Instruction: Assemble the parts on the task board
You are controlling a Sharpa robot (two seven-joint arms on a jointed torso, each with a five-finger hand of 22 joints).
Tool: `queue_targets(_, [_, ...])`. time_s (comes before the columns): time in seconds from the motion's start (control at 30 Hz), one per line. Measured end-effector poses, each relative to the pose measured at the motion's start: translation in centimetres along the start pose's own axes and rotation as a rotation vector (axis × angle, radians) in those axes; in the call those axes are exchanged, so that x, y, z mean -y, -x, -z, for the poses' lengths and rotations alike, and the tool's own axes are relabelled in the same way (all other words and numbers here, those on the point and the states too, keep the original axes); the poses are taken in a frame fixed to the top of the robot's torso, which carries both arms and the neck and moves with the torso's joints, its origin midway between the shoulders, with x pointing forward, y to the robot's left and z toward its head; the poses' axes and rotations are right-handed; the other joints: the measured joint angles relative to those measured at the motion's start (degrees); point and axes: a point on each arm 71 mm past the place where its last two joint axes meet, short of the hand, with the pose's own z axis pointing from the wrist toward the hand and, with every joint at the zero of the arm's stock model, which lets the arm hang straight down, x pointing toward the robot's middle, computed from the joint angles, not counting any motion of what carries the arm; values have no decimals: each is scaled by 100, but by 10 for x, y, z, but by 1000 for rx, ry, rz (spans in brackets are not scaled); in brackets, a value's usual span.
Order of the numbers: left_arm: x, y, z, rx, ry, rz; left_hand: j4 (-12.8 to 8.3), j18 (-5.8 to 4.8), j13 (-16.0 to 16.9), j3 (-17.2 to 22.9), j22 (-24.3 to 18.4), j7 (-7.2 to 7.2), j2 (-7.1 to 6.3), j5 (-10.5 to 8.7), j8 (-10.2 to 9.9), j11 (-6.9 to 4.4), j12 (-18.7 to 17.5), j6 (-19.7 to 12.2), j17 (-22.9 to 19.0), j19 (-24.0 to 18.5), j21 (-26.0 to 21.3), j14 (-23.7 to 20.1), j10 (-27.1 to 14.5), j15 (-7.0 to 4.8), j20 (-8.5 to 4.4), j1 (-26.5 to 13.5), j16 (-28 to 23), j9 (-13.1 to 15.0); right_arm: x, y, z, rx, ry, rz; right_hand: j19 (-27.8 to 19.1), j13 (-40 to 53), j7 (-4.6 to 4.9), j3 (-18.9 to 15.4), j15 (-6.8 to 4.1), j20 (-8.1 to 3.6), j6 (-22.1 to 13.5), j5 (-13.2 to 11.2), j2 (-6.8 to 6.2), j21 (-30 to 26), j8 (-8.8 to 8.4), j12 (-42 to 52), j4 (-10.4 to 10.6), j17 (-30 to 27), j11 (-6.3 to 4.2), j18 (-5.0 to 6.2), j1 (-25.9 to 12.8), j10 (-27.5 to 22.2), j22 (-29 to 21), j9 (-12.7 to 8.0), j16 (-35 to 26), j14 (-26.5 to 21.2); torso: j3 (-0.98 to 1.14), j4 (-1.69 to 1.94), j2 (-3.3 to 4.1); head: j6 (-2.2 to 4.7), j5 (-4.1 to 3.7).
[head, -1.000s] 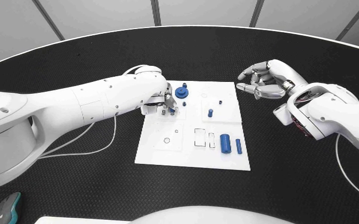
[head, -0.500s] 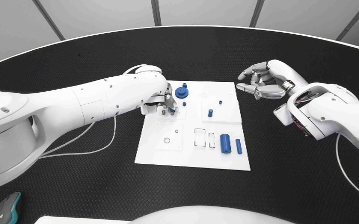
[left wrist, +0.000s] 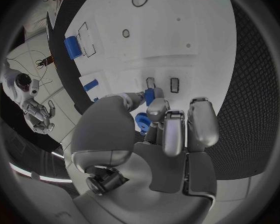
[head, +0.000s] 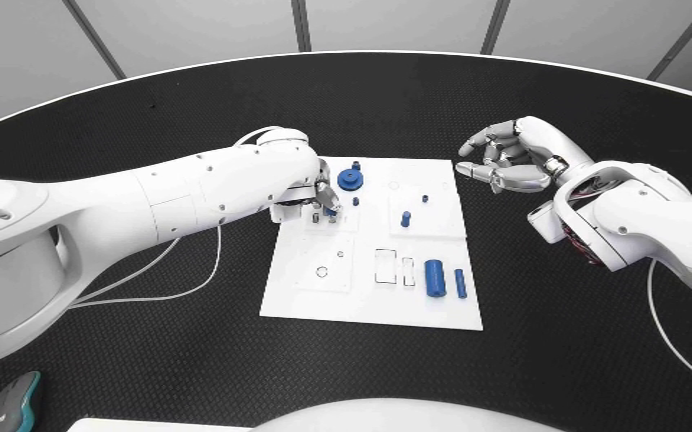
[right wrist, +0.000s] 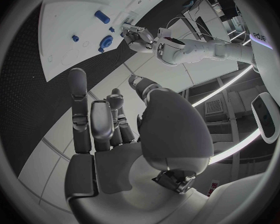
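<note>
Left hand point(head: 320, 199) sits over the upper left of the task board point(head: 372, 292), fingers pinching a small blue part point(left wrist: 149, 95). Right hand point(head: 515, 155), upper right over the tabletop point(head: 173, 132), is empty, fingers loosely spread.

Left arm: comes in from the table's left side and reaches over the task board's point(head: 433, 307) far-left part.
Left hand point(head: 315, 198): palm turned down over the board's far-left corner area, fingers curled in, tips pinching a small blue part point(left wrist: 149, 95).
Right arm: enters from the table's right side, forearm bent back toward the far edge.
Right hand point(head: 516, 155): off the board's far-right corner over the tabletop, fingers loosely curled and apart, holding nothing.
</note>
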Motion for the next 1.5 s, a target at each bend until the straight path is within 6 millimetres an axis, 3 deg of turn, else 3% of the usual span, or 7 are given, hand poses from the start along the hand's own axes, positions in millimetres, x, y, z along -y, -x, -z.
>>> queue_targets(0.67, [-6,-6,5,-60,-10,-30,-26,0,60,-26,-1,-42,20,-21,-13,-10,51,-63,0,0,0,0,15,0,0,-6,0,11,1,0,-1,-2,-1,1,0,1,0,0,0,0,0,0,0,0,-3,0,0,0,0,1,0,0,0,-1,0,0,-3,0,4,-4,12])
queue_targets(1.5, [1,-7,3,-75,-14,-48,-41,0,72,-41,-1,-37,16,-22,16,12,51,-60,0,0,0,0,34,0,0,35,0,17,0,-1,-1,-6,-1,0,0,1,0,-17,0,0,0,0,0,-34,20,0,16,0,0,0,0,0,-11,2,0,0,5,-5,12,-31,15])
